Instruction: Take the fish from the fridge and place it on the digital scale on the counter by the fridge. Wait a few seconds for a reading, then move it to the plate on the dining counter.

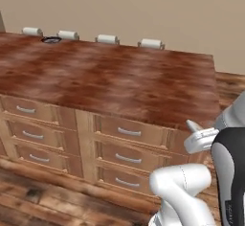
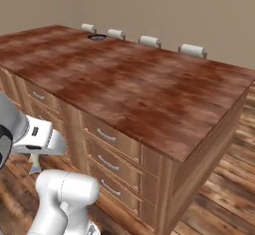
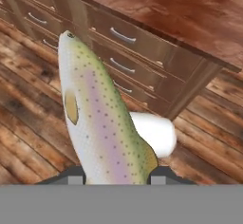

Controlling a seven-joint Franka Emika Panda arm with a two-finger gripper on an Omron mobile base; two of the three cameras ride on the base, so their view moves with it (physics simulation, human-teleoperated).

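Two dark finger tips [image 3: 76,174] rise at the bottom of the hand view with the fish [image 3: 97,118] between them; the gripper [image 3: 116,178] is closed on the fish, clamping it around mid-body, and the body reaches away from the hand with the head farthest out. Seen this close the fish is pale and speckled, with a greenish back, a pinkish band along its side and a small yellow fin; it hangs above the dark plank floor [image 3: 28,137], just in front of the drawer fronts [image 3: 121,40].

Across both base views stretches the dining counter [image 1: 115,79], a wide glossy reddish-brown slab carried on light brown wooden cabinets with curved silver drawer handles [image 1: 129,132]; the same slab fills the upper right of the hand view, its near corner above the fish's far side. Four white-cushioned stools [image 1: 107,39] stand in a row along the far edge of the counter, against a plain beige wall [image 1: 143,9]. At the far left end of the slab, between the first two stools, lies the plate [image 1: 51,40], small and round with a dark rim; it is well apart from the fish; its centre is too small to make out.
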